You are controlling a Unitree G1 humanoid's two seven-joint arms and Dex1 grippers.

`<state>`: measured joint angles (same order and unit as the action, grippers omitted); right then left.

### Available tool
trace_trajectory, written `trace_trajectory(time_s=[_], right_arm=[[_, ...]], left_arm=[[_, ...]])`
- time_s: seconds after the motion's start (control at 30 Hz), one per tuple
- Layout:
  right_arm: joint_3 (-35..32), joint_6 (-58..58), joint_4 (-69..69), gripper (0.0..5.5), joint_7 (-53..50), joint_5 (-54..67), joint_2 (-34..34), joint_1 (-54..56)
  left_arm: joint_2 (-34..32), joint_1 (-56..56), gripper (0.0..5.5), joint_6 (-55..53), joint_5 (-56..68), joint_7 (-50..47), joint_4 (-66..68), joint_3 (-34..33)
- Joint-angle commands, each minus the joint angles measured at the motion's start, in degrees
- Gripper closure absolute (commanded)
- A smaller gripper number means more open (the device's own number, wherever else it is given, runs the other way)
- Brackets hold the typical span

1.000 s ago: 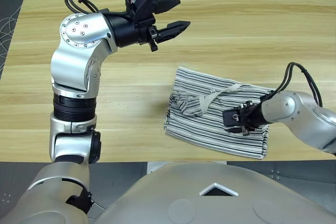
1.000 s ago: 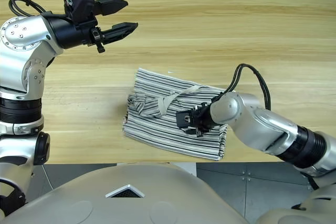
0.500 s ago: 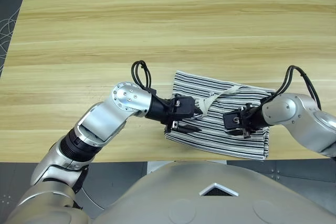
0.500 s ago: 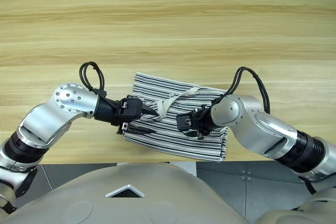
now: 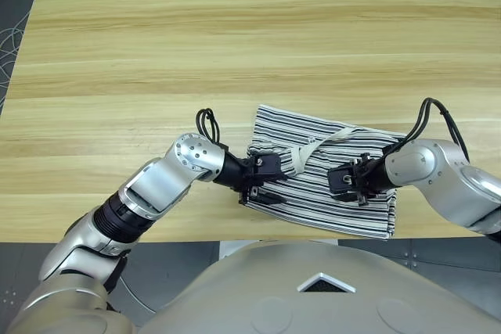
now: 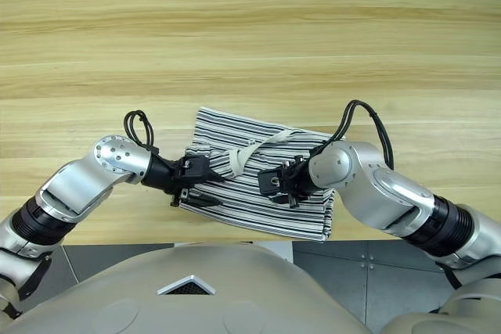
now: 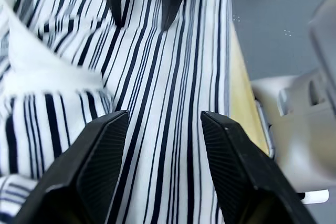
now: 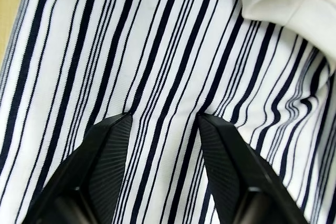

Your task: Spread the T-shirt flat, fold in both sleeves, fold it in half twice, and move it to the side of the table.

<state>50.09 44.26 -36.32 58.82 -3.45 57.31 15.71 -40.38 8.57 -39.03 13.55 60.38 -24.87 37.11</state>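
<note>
Left hand (image 7: 164, 118) spread, now lowered onto folded T-shirt (image 5: 313, 195), right hand (image 8: 164, 116) spread, still pressing it

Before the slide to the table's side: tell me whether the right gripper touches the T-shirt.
Touching. In the right wrist view the right gripper presses both open fingertips into the T-shirt, and the stripes pinch in at each tip.
</note>
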Motion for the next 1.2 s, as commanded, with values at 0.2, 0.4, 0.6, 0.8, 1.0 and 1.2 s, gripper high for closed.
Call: trace_trajectory(time_s=[0.2, 0.4, 0.6, 0.8, 1.0, 1.2], right_arm=[[4.30, 1.75, 6.75, 3.19, -0.65, -4.00, -0.51, -6.62], [4.26, 1.28, 6.62, 3.19, -0.21, -4.16, -0.51, -6.93], [4.27, 1.02, 6.42, 3.19, 0.07, -4.32, -0.75, -7.29], [4.54, -0.09, 6.53, 3.19, 0.68, -5.13, -0.43, -8.08], [4.68, -1.64, 6.91, 3.19, 1.25, -6.41, -0.22, -8.91], [4.35, -2.11, 7.95, 3.19, 0.70, -7.85, -0.44, -9.15]], left_arm=[[-1.42, -0.35, 2.95, 2.72, -3.96, -0.53, -0.97, 2.20], [-1.18, 1.35, 2.95, 6.26, -9.90, -1.27, 2.88, 3.21], [-0.25, 1.23, 2.95, 11.97, -16.42, -2.61, 7.86, 5.08], [4.70, 3.98, 2.95, 15.02, -18.12, -6.67, 12.76, 1.60], [7.30, 6.32, 2.95, 16.11, -18.23, -7.43, 14.41, -1.05], [5.44, 6.82, 2.95, 15.27, -17.19, -4.21, 12.06, -2.50]])
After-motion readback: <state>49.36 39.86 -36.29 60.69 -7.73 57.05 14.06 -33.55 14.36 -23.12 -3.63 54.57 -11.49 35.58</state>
